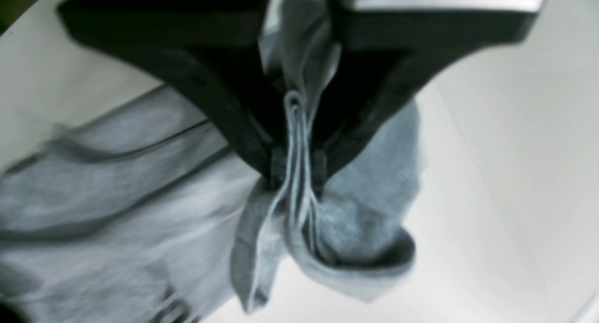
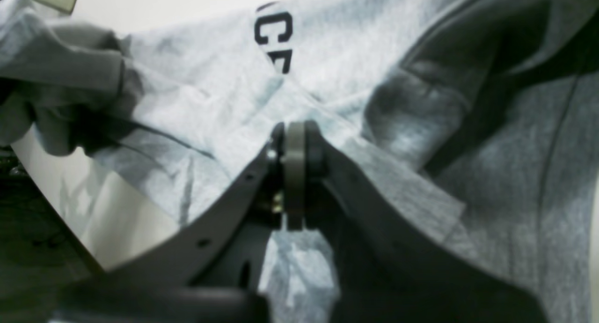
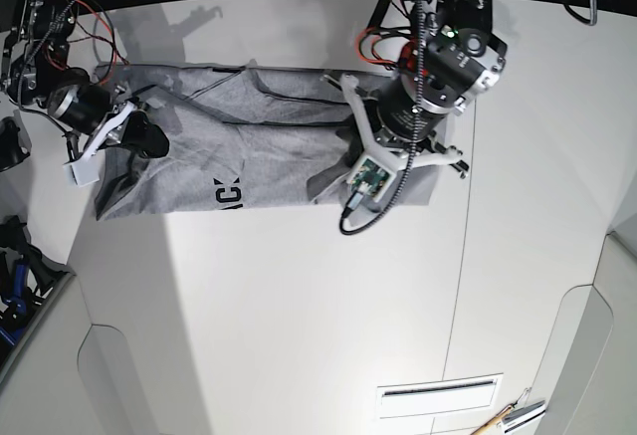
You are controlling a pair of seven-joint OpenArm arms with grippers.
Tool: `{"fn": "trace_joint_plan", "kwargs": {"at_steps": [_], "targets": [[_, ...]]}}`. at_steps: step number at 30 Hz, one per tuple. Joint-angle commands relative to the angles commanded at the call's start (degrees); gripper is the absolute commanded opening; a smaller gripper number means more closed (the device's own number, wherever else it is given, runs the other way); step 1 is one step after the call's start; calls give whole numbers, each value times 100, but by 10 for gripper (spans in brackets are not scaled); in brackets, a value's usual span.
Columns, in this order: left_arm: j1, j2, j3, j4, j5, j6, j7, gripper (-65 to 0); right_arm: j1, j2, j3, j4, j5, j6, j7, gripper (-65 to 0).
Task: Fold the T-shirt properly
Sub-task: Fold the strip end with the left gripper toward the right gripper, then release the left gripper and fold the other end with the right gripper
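Observation:
The light grey T-shirt [image 3: 269, 151] lies spread and rumpled across the far part of the white table [image 3: 299, 306]. Black lettering [image 3: 227, 194] shows at its near edge and in the right wrist view [image 2: 275, 37]. My left gripper [image 1: 297, 173] is shut on a bunched fold of the T-shirt [image 1: 355, 210] at its right end, lifted off the table. My right gripper [image 2: 295, 147] is shut over the T-shirt [image 2: 210, 107] at its left end, with no cloth between the jaws. The left arm [image 3: 438, 67] hides the shirt's right end in the base view.
Red and black cables [image 3: 60, 17] and hardware crowd the far left corner. The right arm [image 3: 95, 121] sits at the table's left edge. A seam [image 3: 463, 256] runs down the table. A slot [image 3: 438, 392] and a pencil-like tool [image 3: 503, 417] lie at the near right.

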State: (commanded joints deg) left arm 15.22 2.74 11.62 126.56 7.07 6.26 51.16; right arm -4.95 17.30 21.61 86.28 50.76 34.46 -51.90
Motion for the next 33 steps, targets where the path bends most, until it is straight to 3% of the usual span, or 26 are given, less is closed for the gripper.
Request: {"fn": "trace_joint_plan", "kwargs": {"at_steps": [5, 12, 15, 18, 19, 22, 23, 24, 26, 29, 33], "targets": [[-221, 11, 632, -212, 387, 492, -17, -650, 0, 0, 0, 0, -103, -2, -63, -650], [-540, 13, 723, -1624, 437, 492, -254, -650, -2, 2, 2, 0, -103, -17, -109, -650], [-584, 76, 723, -1971, 367, 481, -118, -650, 0, 2, 2, 0, -13, -17, -105, -650], [-584, 210, 723, -1991, 365, 173, -120, -650, 2, 2, 2, 2, 101, -17, -105, -631], [-588, 264, 723, -1991, 365, 48, -129, -619, 2, 2, 2, 2, 116, -17, -105, -565], [-586, 358, 723, -1991, 151, -98, -264, -342, 2, 2, 26, 2, 162, -15, -98, -423], [-586, 363, 723, -1991, 66, -96, -299, -270, 2, 2, 52, 4, 197, -13, -101, -404], [-586, 363, 723, -1991, 42, -96, -317, -237, 2, 2, 85, 4, 201, -13, -101, -401], [-586, 363, 723, -1991, 42, -157, -299, -235, 4, 2, 210, 4, 201, -13, -101, -402], [-586, 363, 723, -1985, -273, -734, -291, -236, 90, 22, 540, 4, 225, -13, -105, -402], [-586, 385, 723, -1853, -1537, -1513, -319, -236, 175, 284, 1027, 9, 315, -13, -63, -401]]}}
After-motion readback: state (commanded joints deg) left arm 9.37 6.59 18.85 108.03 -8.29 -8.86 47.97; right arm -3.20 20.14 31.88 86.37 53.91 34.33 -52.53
